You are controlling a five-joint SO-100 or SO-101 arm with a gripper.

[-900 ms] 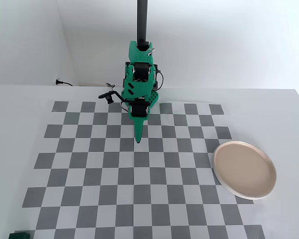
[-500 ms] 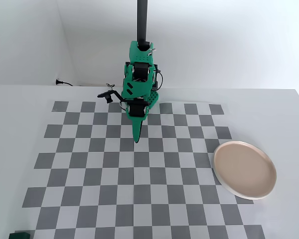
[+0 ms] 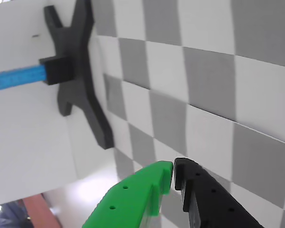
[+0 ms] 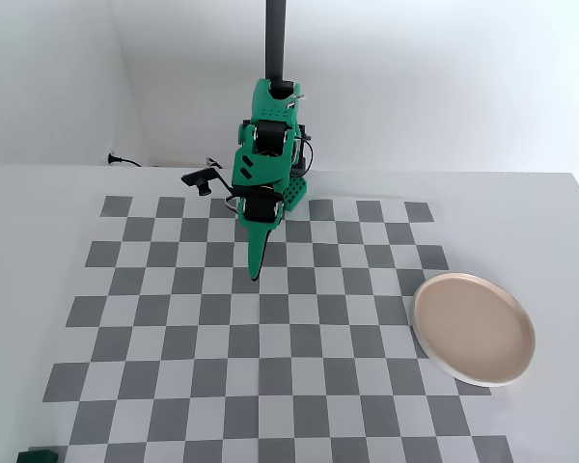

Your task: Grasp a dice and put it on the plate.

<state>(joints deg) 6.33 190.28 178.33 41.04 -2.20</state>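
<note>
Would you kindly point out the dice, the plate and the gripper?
dice [image 4: 39, 453]: fixed view, top face.
plate [image 4: 473, 329]: fixed view, bare middle.
gripper [image 3: 173, 172]: wrist view, between its closed fingertips.

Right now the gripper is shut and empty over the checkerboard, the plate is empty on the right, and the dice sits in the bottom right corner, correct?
Not quite: in the fixed view the dice sits in the bottom left corner, not the right. The rest holds: the gripper is shut and empty over the checkerboard, and the plate is empty on the right.
</note>
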